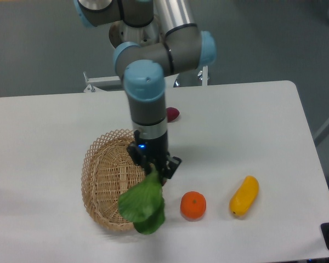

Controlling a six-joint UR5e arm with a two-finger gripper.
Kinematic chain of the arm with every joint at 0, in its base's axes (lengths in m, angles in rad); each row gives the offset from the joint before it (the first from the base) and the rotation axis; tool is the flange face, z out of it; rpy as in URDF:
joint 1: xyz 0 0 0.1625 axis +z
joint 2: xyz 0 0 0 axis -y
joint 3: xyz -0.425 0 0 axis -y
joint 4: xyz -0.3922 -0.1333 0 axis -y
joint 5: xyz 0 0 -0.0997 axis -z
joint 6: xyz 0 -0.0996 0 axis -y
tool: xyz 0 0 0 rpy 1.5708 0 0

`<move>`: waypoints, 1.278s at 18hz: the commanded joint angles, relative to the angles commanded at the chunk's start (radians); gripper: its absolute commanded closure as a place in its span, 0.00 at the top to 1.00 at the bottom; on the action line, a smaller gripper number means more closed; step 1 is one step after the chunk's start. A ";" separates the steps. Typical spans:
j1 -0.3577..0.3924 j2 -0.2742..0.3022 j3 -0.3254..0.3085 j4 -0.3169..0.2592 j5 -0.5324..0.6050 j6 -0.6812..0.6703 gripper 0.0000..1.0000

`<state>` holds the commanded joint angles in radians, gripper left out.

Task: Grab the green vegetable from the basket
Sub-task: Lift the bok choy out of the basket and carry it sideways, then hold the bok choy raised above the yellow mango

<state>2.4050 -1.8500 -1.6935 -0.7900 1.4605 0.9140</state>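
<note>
Green vegetable (143, 204) gripped in fingers (165, 169), overhanging basket (107, 181) rim.

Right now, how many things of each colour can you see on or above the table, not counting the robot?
Green: 1, leafy vegetable held by the tool
Tan: 1, basket
Orange: 1, round fruit
Yellow: 1, oblong fruit
Purple-red: 1, item mostly hidden behind the arm
Total: 5
</note>
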 joint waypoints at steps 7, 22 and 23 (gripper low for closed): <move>0.176 0.052 -0.009 -0.104 -0.037 0.235 0.47; 0.318 0.061 -0.023 -0.143 -0.035 0.471 0.48; 0.318 0.061 -0.023 -0.143 -0.037 0.471 0.48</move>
<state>2.7228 -1.7886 -1.7165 -0.9327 1.4235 1.3852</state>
